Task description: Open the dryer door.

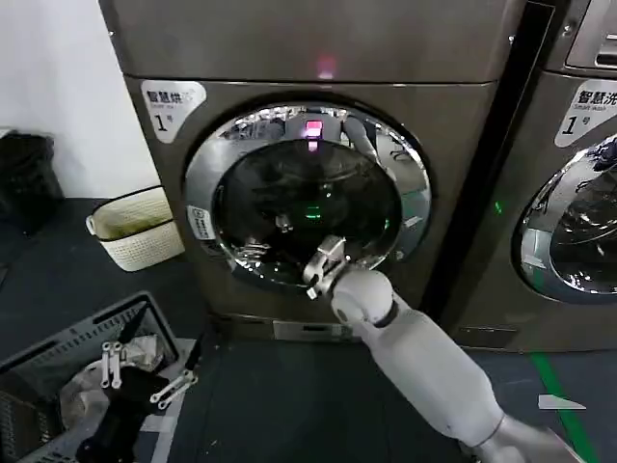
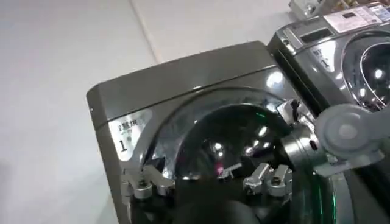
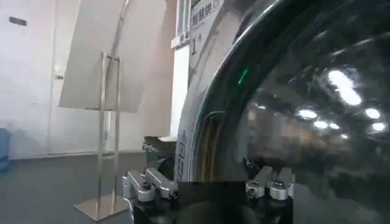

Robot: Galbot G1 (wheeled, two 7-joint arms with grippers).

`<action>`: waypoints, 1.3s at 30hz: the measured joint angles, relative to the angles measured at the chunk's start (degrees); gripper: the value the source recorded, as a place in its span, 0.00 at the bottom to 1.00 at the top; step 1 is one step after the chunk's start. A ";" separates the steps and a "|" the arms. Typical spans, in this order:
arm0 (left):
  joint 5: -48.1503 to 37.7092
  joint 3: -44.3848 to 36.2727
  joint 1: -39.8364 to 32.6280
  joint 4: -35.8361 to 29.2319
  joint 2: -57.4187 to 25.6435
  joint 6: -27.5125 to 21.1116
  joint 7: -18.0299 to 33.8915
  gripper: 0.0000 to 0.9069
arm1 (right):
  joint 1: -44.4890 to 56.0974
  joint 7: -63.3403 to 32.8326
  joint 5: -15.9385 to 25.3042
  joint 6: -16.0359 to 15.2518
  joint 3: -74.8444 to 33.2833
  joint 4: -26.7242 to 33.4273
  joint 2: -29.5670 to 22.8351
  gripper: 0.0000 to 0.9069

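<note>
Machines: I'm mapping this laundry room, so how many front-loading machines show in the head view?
2. The dryer fills the middle, with the right gripper at its round door. A second machine stands beside it on the robot's right, cut off by the edge; more may lie beyond.

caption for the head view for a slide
Right end effector reaches to the lower rim of the closed dryer door; left end effector waits low beside a basket.

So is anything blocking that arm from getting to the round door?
Nothing visible. The right tool is already up against the lower part of the dryer door, with no object between them. The left tool hangs low by the basket, well clear.
</note>
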State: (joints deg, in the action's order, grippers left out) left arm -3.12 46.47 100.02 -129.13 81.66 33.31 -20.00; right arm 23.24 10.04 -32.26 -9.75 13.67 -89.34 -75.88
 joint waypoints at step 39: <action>-0.14 0.39 0.04 -0.22 0.03 -0.09 0.02 1.00 | -3.51 -0.53 3.07 -0.09 1.29 10.82 -8.72 1.00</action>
State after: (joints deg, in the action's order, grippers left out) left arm -3.26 46.87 100.06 -129.36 81.70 33.21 -19.98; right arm 19.74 9.51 -29.19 -9.84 14.96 -78.52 -84.60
